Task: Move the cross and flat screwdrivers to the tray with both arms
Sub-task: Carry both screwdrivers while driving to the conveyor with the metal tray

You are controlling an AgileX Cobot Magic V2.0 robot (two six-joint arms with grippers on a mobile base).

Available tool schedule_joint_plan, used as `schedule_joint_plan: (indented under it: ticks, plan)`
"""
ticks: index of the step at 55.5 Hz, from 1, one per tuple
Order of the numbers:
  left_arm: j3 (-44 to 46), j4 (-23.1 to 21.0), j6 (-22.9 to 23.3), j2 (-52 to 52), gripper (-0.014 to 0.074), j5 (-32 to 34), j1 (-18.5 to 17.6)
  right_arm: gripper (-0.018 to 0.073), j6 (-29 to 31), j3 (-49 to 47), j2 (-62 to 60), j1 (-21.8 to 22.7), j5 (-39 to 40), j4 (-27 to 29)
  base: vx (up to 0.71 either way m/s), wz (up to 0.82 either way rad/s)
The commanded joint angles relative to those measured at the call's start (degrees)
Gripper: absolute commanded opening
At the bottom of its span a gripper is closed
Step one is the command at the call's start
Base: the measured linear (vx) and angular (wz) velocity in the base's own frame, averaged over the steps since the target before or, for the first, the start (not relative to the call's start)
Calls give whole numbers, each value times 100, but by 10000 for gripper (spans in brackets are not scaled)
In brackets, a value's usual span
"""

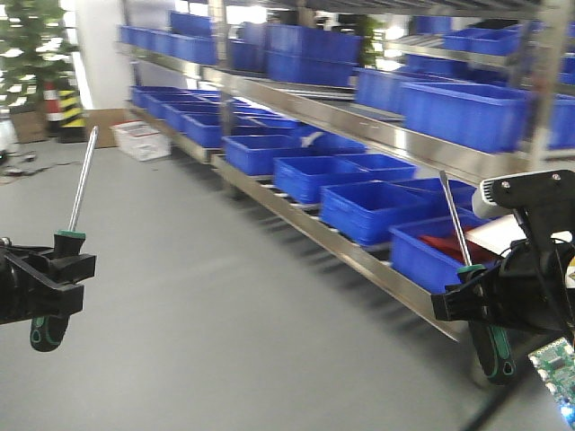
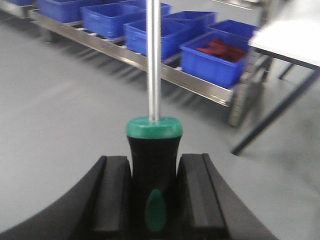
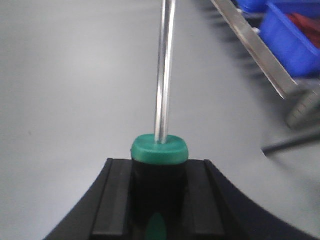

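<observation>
Both hands are up in the air over the grey floor (image 1: pixel 198 305), and each grips one screwdriver by its handle.

The left hand (image 1: pixel 56 269) is closed narrowly on the black-and-green handle of the left screwdriver (image 1: pixel 79 193). In the left wrist view its two black fingers (image 2: pixel 116 192) press against either side of the handle just below the green collar. The steel shaft points upward with its tip leaning slightly right. The butt of the handle sticks out below the hand.

The right hand (image 1: pixel 469 301), topped by a light grey housing (image 1: pixel 505 193), is clamped the same way on the right screwdriver (image 1: pixel 456 229). This shaft also rises upward, with its tip leaning slightly left, and the handle's end hangs below the hand. The tips are too small to tell cross from flat.

The two screwdrivers are well apart, one at each side of the front view. Behind them a steel rack (image 1: pixel 296 214) carries rows of blue bins (image 1: pixel 310 175). The bin nearest the right hand (image 1: pixel 422 256) holds something red. A white surface (image 2: pixel 292 30) stands beside the end of the rack.
</observation>
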State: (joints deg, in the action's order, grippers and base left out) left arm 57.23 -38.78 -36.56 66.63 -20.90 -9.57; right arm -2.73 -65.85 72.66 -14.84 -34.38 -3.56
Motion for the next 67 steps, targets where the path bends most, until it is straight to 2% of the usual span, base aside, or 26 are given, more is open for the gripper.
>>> schedule_joint_plan:
  ticks: [1,34,67]
  plan:
    - [197,-164,-1,-133,0,381,-25,-8,9,-212,-174,16,468,-45,54,68]
    - [197,-164,-1,-133,0,382,-25,-8,9,-212,-163,16,468,-45,56,58]
    - [197,-164,-1,-133,0,351,-25,-8,9,-212,-163,16,468,-45,58,28]
